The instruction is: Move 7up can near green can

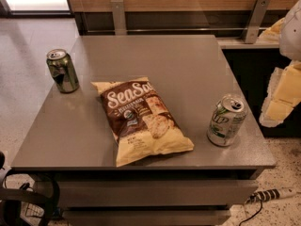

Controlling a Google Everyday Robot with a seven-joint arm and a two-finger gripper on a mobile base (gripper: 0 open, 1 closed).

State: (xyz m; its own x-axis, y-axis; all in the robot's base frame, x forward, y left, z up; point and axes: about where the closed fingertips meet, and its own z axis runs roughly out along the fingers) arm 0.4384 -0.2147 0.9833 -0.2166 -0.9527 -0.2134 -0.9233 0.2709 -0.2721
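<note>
The 7up can [226,120] is pale silver-white with green "UP" lettering. It stands upright near the table's front right corner. The green can [62,70] is dark and glossy with a silver top. It stands upright at the table's left edge, far from the 7up can. My gripper [278,99] shows as pale yellow-white parts at the right edge of the view. It is beyond the table's right side, to the right of the 7up can and a little above it, and apart from it. It holds nothing that I can see.
A brown and yellow SeaSalt chip bag [139,119] lies flat on the grey table [188,65], between the two cans. A wall panel with metal brackets [254,20] runs behind the table. A power strip [273,194] lies on the floor at the lower right.
</note>
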